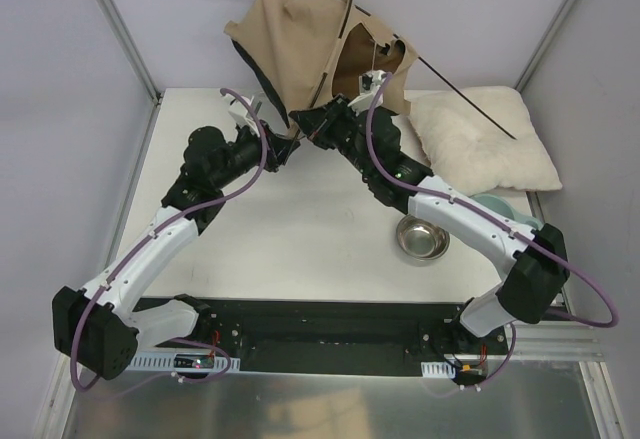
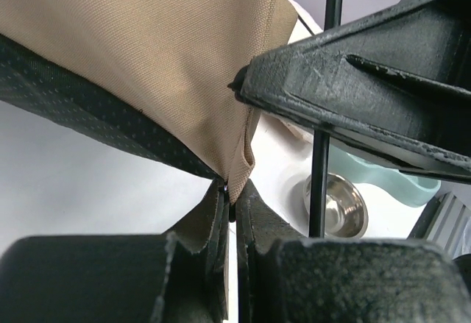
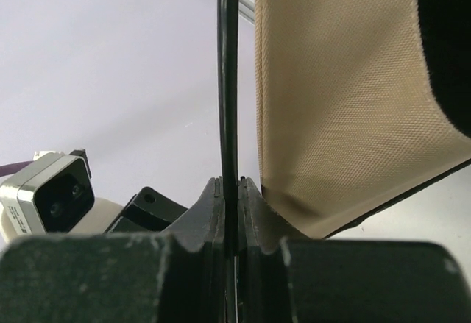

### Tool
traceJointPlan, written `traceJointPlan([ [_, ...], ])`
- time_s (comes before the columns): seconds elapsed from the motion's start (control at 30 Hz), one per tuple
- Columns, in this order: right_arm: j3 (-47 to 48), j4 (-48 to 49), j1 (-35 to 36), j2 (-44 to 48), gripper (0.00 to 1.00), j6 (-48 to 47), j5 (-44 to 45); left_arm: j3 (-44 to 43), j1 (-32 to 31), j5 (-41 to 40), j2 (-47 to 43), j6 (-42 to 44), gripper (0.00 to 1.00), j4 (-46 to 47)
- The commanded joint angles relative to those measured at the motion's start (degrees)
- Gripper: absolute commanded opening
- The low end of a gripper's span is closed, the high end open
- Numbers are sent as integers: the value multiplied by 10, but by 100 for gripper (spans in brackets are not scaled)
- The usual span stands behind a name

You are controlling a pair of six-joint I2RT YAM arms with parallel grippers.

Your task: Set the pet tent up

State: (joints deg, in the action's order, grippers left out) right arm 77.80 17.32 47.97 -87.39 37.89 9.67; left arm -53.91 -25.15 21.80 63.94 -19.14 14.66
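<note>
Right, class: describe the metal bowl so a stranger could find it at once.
Start at the white table, on its right side, just in front of the off-white pillow. The metal bowl sits beside the right arm; it alone is shiny silver, unlike the pale teal dish next to it.

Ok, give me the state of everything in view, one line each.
pet tent: held up, crumpled, not yet standing on its own.
black pole: clamped upright in the right hand.
left hand: shut on a corner of the tent fabric.
right hand: shut on the pole.
pillow: lying flat on the table.
steel bowl: upright, empty.
teal dish: mostly hidden, contents unclear.
</note>
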Motion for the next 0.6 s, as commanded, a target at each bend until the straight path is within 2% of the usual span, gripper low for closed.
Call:
traceJointPlan([
  [0.0,45,84,-42,-6,0,15,145,12,-4,32,-29,-11,0,-91],
  [0.37,64,40,-45,-31,0,60,160,3,-4,11,-24,-32,0,-103],
  [0.57,39,32,-34,-24,0,-5,104,-34,-4,-47,-4,-82,0,-121],
])
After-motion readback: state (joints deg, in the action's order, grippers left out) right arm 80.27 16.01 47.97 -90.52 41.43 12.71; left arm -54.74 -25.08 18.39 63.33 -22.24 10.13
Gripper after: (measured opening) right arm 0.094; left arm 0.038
